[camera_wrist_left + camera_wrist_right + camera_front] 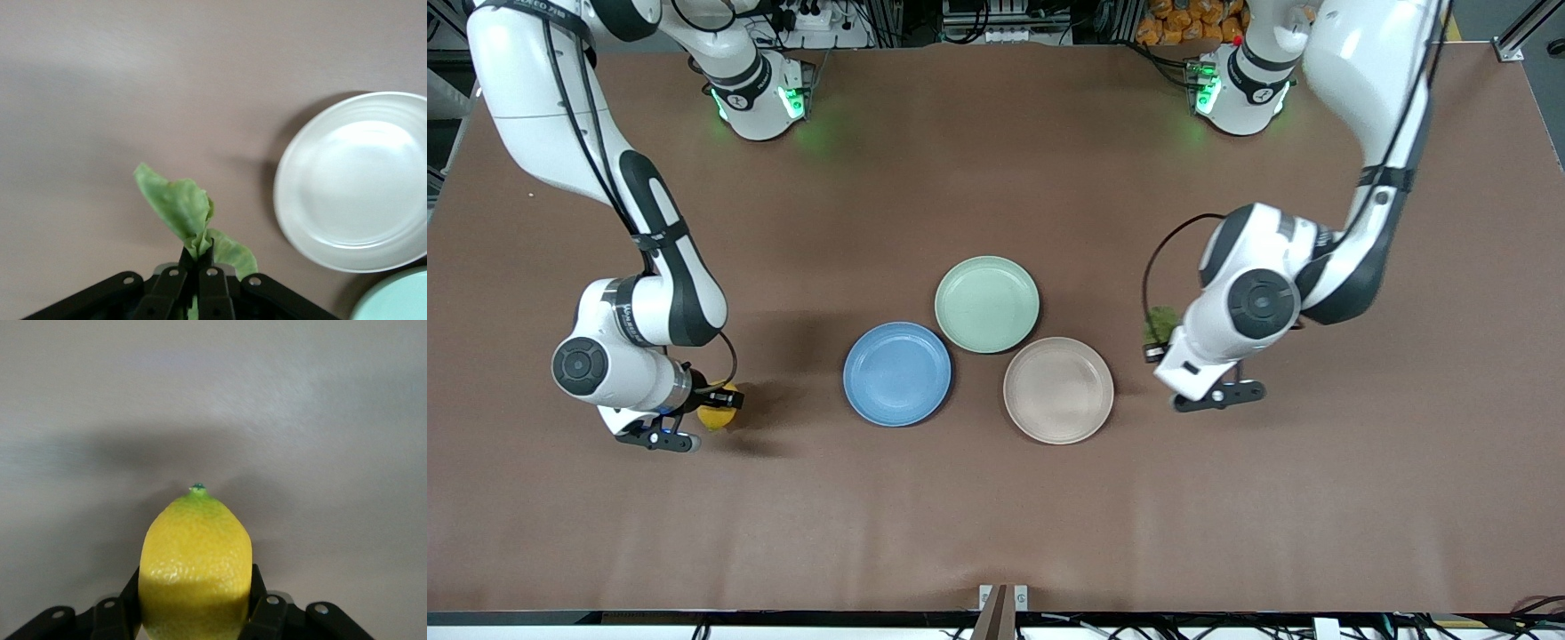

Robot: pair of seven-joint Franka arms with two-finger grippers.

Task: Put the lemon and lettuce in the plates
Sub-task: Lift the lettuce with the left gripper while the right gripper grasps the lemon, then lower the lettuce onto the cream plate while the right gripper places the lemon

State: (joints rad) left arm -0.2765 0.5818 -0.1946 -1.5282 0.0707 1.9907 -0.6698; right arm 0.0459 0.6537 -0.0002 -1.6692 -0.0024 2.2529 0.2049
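My right gripper (713,405) is shut on the yellow lemon (717,413), over bare table toward the right arm's end, apart from the blue plate (897,373). In the right wrist view the lemon (197,563) sits between the two fingers, pointed tip outward. My left gripper (1158,343) is shut on the green lettuce leaf (1162,324), over the table beside the beige plate (1058,389). In the left wrist view the leaf (179,205) sticks out from the closed fingertips (212,256), and the beige plate (353,180) lies empty nearby. Both plates are empty.
A pale green plate (987,304), also empty, lies farther from the front camera, touching the blue and beige plates; its rim shows in the left wrist view (395,301). The brown table (996,516) is bare elsewhere.
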